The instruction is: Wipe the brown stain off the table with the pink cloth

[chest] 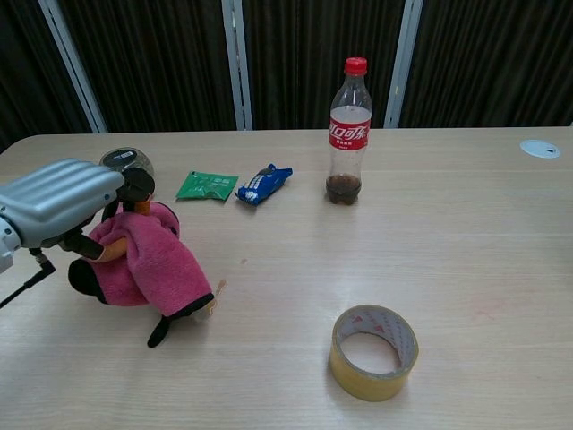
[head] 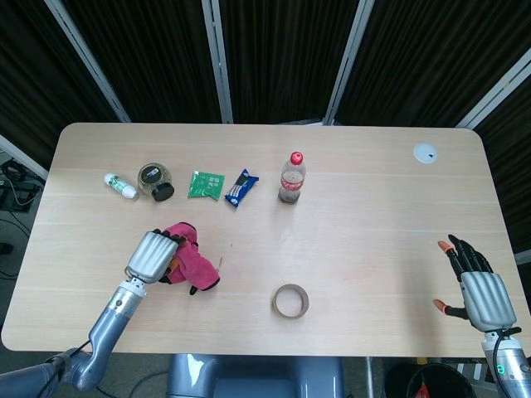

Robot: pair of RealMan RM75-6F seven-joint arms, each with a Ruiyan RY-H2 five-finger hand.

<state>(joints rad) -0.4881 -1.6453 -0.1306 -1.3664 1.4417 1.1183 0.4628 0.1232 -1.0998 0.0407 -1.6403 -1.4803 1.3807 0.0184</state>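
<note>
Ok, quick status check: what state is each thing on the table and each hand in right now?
left hand: holds the pink cloth
pink cloth: bunched, lower edge down at the stain
brown stain: partly covered by the cloth
right hand: holds nothing, fingers spread
cola bottle: upright, capped, nearly empty
tape roll: lying flat
jar: on its side, lid on
blue packet: lying flat
green packet: lying flat

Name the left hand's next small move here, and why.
Probably lower the pink cloth flat onto the brown stain: the left hand holds it bunched, only its hanging corner reaching the stain's near end, the rest uncovered.
</note>
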